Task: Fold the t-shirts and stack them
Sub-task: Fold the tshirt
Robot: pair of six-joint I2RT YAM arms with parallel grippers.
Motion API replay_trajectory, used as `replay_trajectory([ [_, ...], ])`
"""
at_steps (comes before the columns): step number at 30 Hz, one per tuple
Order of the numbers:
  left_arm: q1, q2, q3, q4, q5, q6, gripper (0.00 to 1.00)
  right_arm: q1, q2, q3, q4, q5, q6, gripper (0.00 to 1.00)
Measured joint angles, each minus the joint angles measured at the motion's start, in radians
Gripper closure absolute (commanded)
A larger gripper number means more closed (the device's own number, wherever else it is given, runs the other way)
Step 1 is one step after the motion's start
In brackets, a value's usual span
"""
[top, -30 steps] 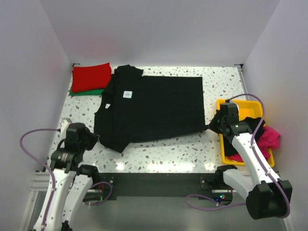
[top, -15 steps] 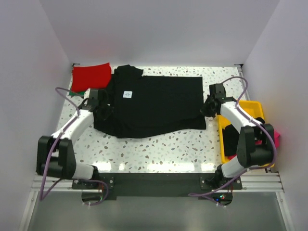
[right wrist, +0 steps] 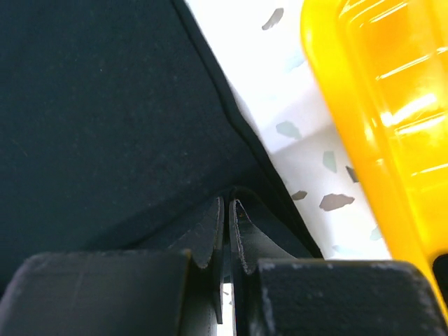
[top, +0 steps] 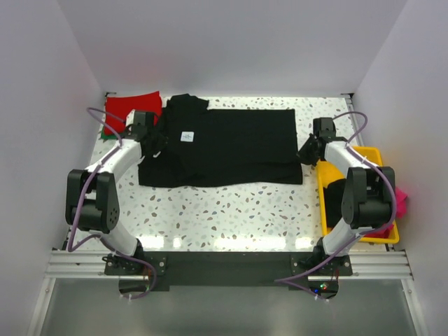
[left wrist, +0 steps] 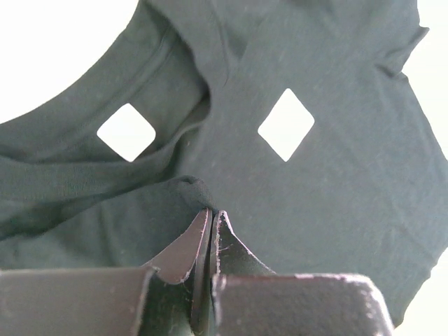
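Hazards: cloth slip and skewed fold

Across the middle of the bench point(top: 231, 217) the black shirt point(top: 224, 147) is laid flat, collar to the left and hem to the right. A small pinch of cloth just below the collar is gripped by the closed left fingers point(left wrist: 211, 215). The hem edge is gripped by the closed right fingers point(right wrist: 228, 205), just beside the tray point(right wrist: 378, 105).

- Slip: both grips are thin pinches. If the shirt is drawn taut between the arms, one edge may be pulled free and the fold would be left crooked.
- Layer separation: it cannot be told how many layers are held at the collar. If only the top one is held, the cloth beneath would be left behind.
- Collision: the tray may be knocked by the right arm, or the hem dragged over its rim.
- Stack disturbance: the red shirt point(top: 133, 110) lies near the left arm and may be pushed out of place.
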Motion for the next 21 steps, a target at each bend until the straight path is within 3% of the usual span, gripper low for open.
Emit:
replay_trajectory([
  [21, 0.042, 0.080, 0.186, -0.017, -0.001, 0.035, 1.00, -0.058, 0.021, 0.031, 0.035, -0.052, 0.026, 1.00],
])
